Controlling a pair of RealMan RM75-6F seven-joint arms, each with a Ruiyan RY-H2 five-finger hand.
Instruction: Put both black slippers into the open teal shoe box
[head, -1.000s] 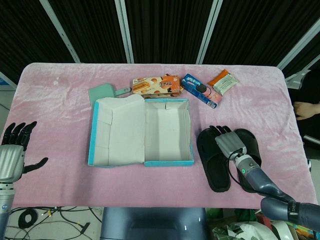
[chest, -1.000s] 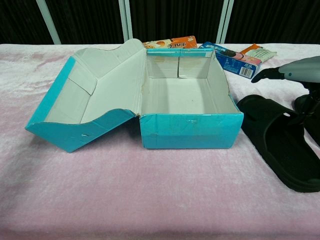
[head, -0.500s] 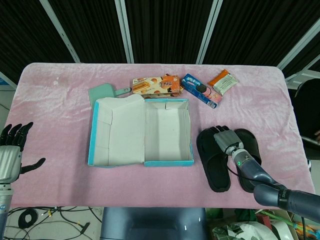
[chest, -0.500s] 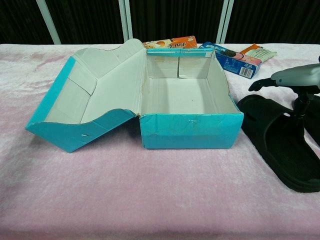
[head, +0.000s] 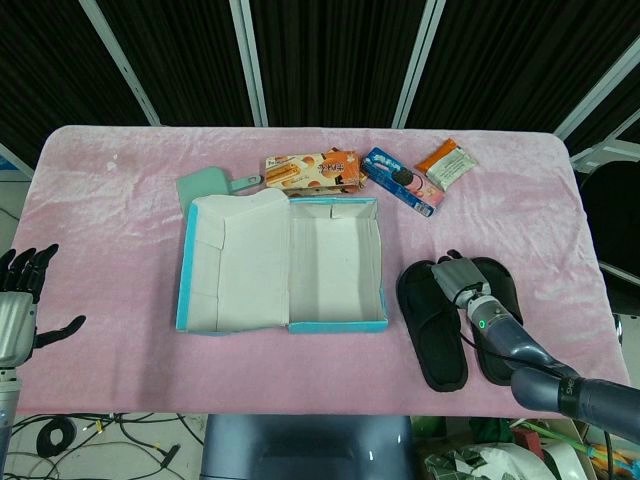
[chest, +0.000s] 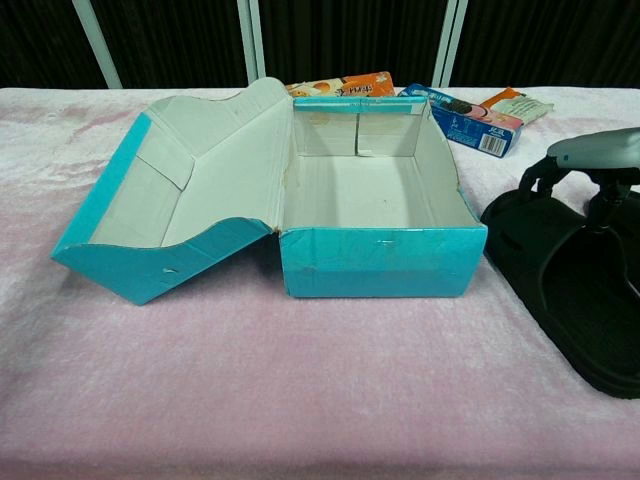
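Right hand (head: 459, 278) sits on the two black slippers (head: 432, 325), fingers curled down over their front straps; whether it actually grips them I cannot tell. Left of this hand, just beside the slippers, stands the open teal shoe box (head: 334, 322) with its lid folded out further left. Beyond the hand lie a blue biscuit pack (head: 401, 181) and an orange snack pack (head: 446, 163). Left hand (head: 20, 305) hangs released, fingers spread, off the table's near left edge.
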